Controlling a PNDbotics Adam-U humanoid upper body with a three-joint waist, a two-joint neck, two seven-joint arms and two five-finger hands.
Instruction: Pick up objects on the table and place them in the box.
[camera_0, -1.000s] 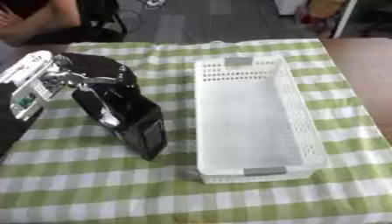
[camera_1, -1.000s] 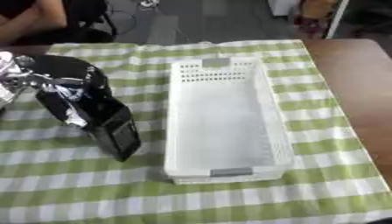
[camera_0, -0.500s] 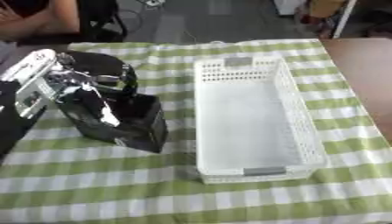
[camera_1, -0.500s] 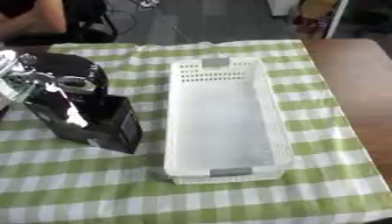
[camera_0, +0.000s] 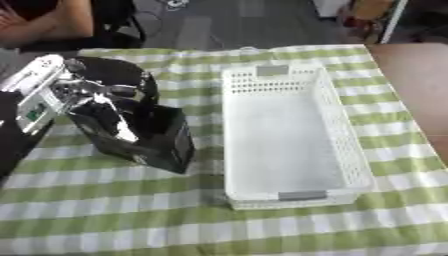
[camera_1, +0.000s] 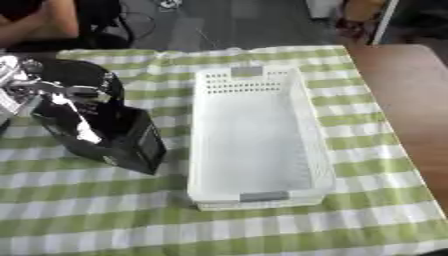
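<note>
My left hand (camera_0: 96, 107) is wrapped around the black box (camera_0: 149, 137), fingers curled over its top and near side, and below the box is the checked cloth (camera_0: 105, 200) that covers the desk. I cannot tell whether the box touches the cloth or hangs just above it. The box sits to the left of the white basket (camera_0: 350, 145), close beside its left wall but outside it.

I judge this to be the carry step: the object is grasped and needs to travel rightward over the basket's rim. The next move calls for lifting the box high enough that its base clears the left wall, then bringing it over the open middle of the basket and lowering it before I let my fingers go. The box is fairly tall next to the basket's shallow walls, so laying it flat along the basket's length seems the safer way to set it down. The risk I see is the box's base catching the rim and dragging the light basket sideways.

My right hand shows in neither view, so I can say nothing of it.

By count: one black box, one white basket with nothing in it yet, and one hand at work. I see no other loose object on the cloth waiting its turn.
</note>
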